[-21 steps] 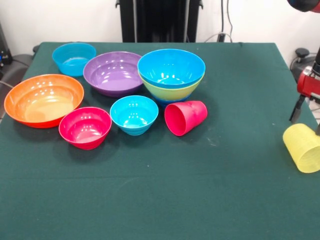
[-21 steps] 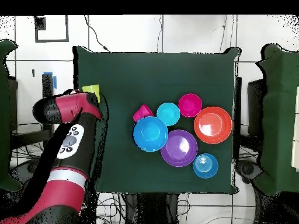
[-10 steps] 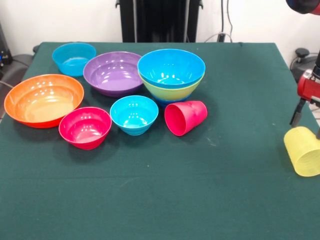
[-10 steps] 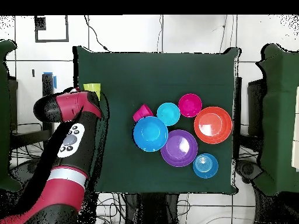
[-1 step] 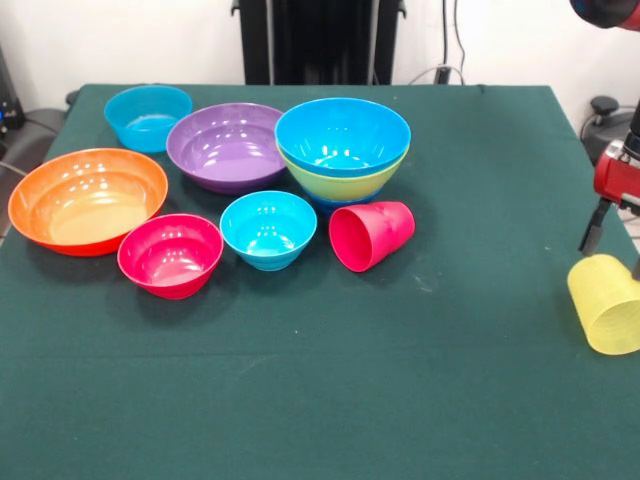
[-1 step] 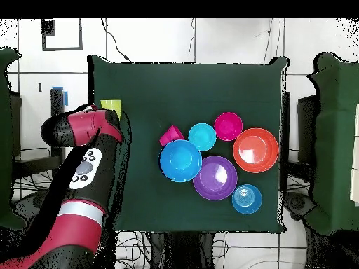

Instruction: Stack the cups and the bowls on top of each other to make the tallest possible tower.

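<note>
Dark green cloth-covered table [image 5: 470,380], white wall behind, black pedestal at the back. Left to right in the front view:

- Large glossy orange plastic bowl [image 5: 87,199] at the left edge, upright.
- Small cyan plastic bowl [image 5: 148,117] behind it, near the far-left corner.
- Small pink-red plastic bowl [image 5: 170,254] just in front of the orange one, touching or nearly touching it.
- Wide purple plastic bowl [image 5: 227,146] mid-left.
- Small bright cyan bowl [image 5: 268,229] in front of the purple one, beside the pink-red one.
- Tower [image 5: 343,150]: bright blue bowl nested in a lime green bowl, a sliver of darker blue under that. No cup on it.
- Red-pink tapered plastic cup [image 5: 371,235] on its side just in front of the tower, mouth toward the camera.
- Translucent yellow ribbed cup [image 5: 606,302] tipped over at the far-right edge, well apart from everything else.
- Red and black gripper [image 5: 612,238] right above the yellow cup, partly cut off by the frame; the gripper is open.

Overhead: arm covers most of the yellow cup [image 6: 110,106]; gripper hidden.
</note>
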Tool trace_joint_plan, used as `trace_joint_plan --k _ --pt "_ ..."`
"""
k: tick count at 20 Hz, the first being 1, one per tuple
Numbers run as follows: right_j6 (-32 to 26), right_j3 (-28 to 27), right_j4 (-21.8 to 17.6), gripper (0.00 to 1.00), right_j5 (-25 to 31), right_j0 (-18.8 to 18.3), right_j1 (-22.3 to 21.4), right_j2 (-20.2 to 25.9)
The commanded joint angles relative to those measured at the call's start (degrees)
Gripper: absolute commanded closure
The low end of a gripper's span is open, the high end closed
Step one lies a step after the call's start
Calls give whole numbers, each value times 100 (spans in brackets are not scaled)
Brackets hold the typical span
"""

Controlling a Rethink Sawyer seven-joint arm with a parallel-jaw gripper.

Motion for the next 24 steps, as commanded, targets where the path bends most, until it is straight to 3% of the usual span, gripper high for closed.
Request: trace_joint_plan --k 1,24 --pt "494 65 -11 0 -48 -80 239 387" --pt "215 548 -268 0 -149 -145 23 210"
